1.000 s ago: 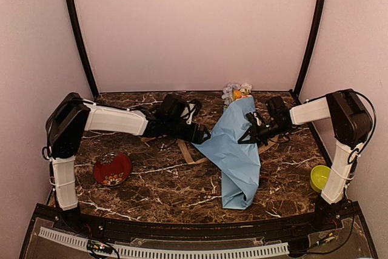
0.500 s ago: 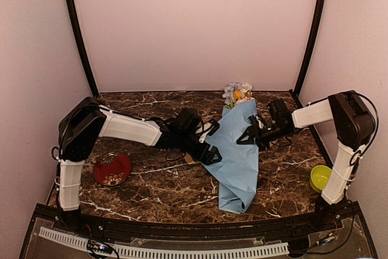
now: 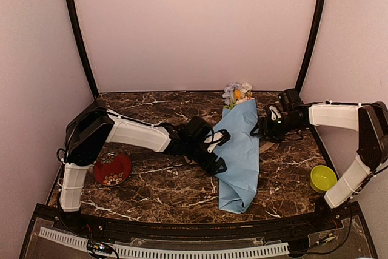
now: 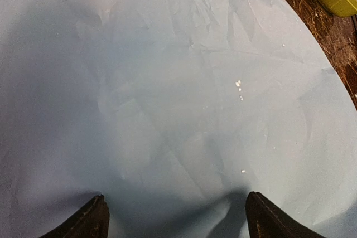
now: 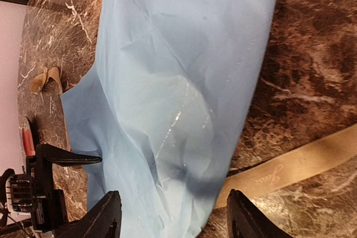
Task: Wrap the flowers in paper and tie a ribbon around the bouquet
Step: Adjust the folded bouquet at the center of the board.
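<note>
Across the dark marble table [image 3: 151,192], right of centre, lies the bouquet [image 3: 239,162], its long axis running from 12 o'clock to 6 o'clock. Light-blue paper [image 4: 178,93], creased and loosely wrapped, is folded under at the 6 o'clock end. Left fingers [image 4: 92,218], spread apart and grasping nothing, sit close over its 9 o'clock edge, nearer than the right. Right fingers [image 5: 106,215], also released, hover off its 3 o'clock side. A tan ribbon [image 5: 290,165] passes beneath the wrap, untied. Small pale and orange flowers [image 3: 236,94] peek out at 12 o'clock.
</note>
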